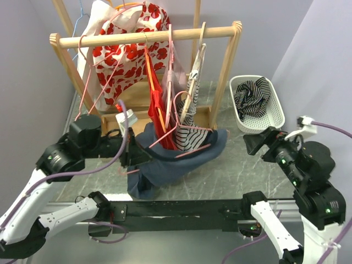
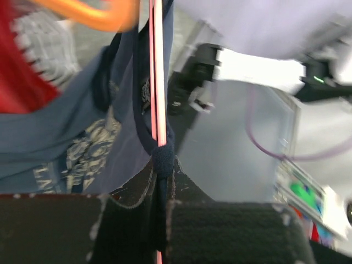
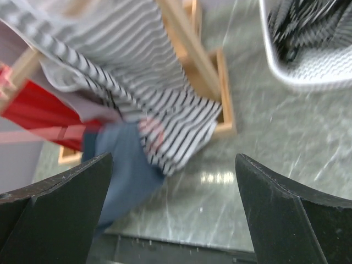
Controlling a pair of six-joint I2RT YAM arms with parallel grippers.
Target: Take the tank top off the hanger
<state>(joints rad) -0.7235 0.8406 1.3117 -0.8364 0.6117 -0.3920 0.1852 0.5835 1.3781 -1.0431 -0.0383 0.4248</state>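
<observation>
Top external view: a grey marbled table (image 1: 247, 170) is enclosed by pale lilac walls (image 1: 27, 55). A wooden garment rack (image 1: 148, 37) stands at the far side, and a white basket (image 1: 278, 118) is set to its right. The navy tank top (image 1: 176, 162) is held up in the air before the rack, threaded on a pink hanger (image 1: 192, 150). The left gripper (image 1: 135, 157) is clamped at its edge; the right gripper (image 1: 250, 144) is spread wide near the basket.

Left wrist view: a strap of the tank top (image 2: 66, 137) and the hanger (image 2: 158, 71) wire are pinched together in the closed left gripper (image 2: 163, 220).

Right wrist view: the right gripper (image 3: 173, 209) is held open and empty above the table (image 3: 264, 143). The tank top (image 3: 121, 165) is seen beneath a striped garment (image 3: 137, 71), beside the rack (image 3: 225, 93) base.
</observation>
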